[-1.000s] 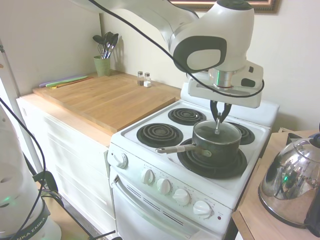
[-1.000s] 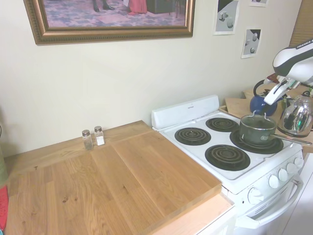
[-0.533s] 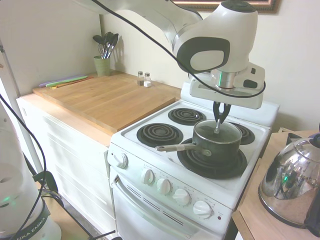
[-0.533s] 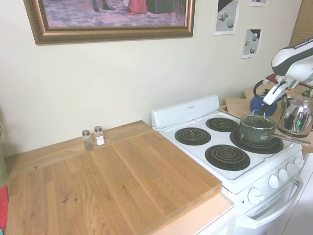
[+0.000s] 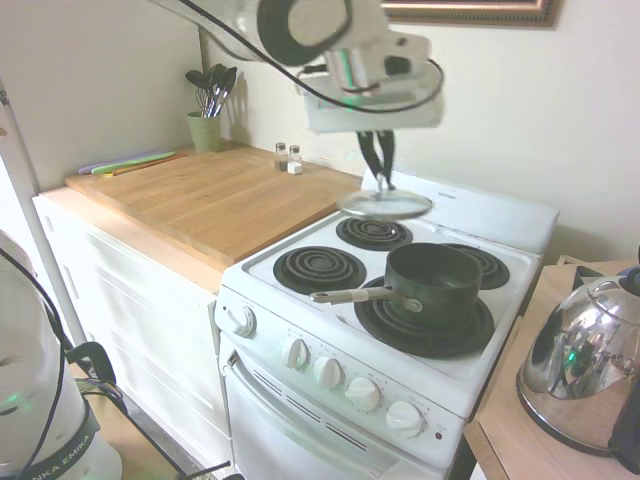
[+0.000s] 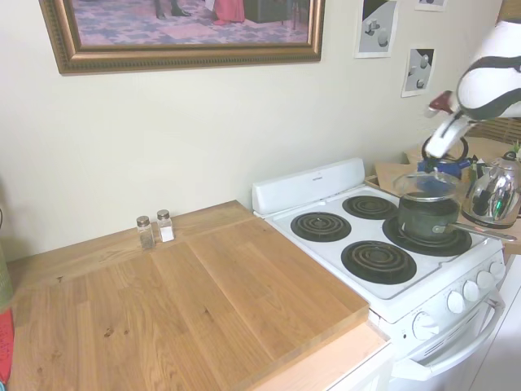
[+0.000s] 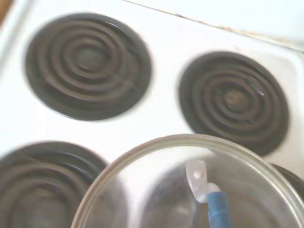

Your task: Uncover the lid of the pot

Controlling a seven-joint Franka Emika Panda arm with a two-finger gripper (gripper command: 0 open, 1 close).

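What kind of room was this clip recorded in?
A home kitchen, most likely: a white electric stove with coil burners, a wooden countertop with a cup of utensils, and a chrome kettle beside the stove.

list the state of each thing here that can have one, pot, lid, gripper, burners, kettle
pot: uncovered, upright on the front burner, handle pointing toward the knobs
lid: off the pot, hanging level in the air above the stove
gripper: shut on the lid's knob
coil burners: three bare, none glowing
kettle: upright on the wooden counter beside the stove
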